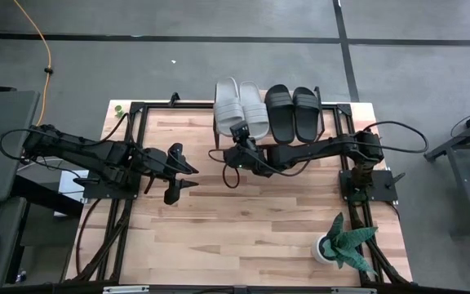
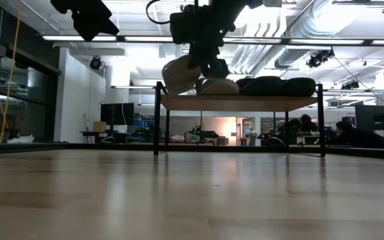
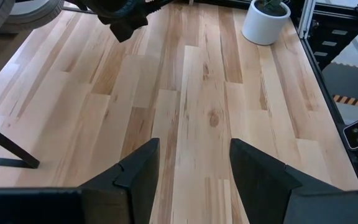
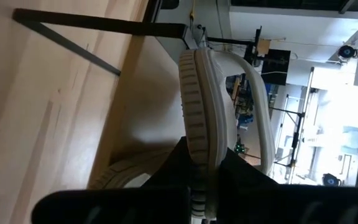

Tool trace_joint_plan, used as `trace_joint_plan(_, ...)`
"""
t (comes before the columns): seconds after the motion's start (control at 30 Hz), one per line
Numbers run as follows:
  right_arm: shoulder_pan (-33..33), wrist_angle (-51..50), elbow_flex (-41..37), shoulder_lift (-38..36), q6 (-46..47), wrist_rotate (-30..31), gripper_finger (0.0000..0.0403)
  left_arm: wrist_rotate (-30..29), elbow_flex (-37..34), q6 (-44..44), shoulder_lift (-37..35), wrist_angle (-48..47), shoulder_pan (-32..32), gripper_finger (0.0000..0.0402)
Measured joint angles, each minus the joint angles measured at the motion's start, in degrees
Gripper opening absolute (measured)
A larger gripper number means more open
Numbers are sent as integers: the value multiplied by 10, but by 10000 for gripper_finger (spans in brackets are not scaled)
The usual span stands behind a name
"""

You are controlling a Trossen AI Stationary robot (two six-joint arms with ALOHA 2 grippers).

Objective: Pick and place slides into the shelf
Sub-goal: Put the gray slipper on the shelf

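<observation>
The shelf (image 1: 333, 114) stands at the table's far edge, a light-wood board on black legs (image 2: 239, 102). On it lie two black slides (image 1: 294, 113) and one pale slide (image 1: 255, 110), soles down. Another pale slide (image 1: 226, 102) sits to their left, its near end jutting past the board's near edge (image 2: 179, 75). My right gripper (image 1: 239, 137) is shut at that slide. My left gripper (image 1: 196, 177) hovers part open over bare tabletop left of the shelf's near side. My right gripper is at the pale slide's near end (image 4: 199, 134), its two fingers closed together. It comes level from the table's near side, along the slide's length. The near end is raised and tilted; whether the far end rests on the board, I cannot tell.
A potted plant in a white pot (image 1: 339, 245) stands at the table's near right corner. Black frame rails (image 1: 125, 163) run along both sides. Open wood tabletop (image 1: 243, 229) lies between the arms and the near edge.
</observation>
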Motion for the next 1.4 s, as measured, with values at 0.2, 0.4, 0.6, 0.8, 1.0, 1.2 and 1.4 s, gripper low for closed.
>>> trace_joint_plan(0.2, 0, -11, 0, 0, 6, -14, 3, 0, 0, 0, 0, 3, 0, 182)
trace_joint_plan(0.4, 0, -46, 0, 0, 32, -31, 3, 0, 0, 0, 0, 4, 0, 182)
trace_joint_plan(0.6, 0, -53, 0, 0, 43, -50, 3, 0, 0, -2, 0, 5, 0, 182)
trace_joint_plan(0.8, 0, -45, 0, 0, 43, -58, 2, 0, 0, -2, 0, 13, 0, 182)
trace_joint_plan(1.0, 0, -31, 0, 0, 39, -62, 3, 0, 0, -2, 0, 15, 0, 182)
trace_joint_plan(1.2, 1, -5, 0, 0, 27, -41, 2, 0, 0, -2, 0, 16, 0, 182)
trace_joint_plan(1.4, 0, -9, 0, 0, 32, -57, 3, 0, 0, -2, 0, 16, 0, 182)
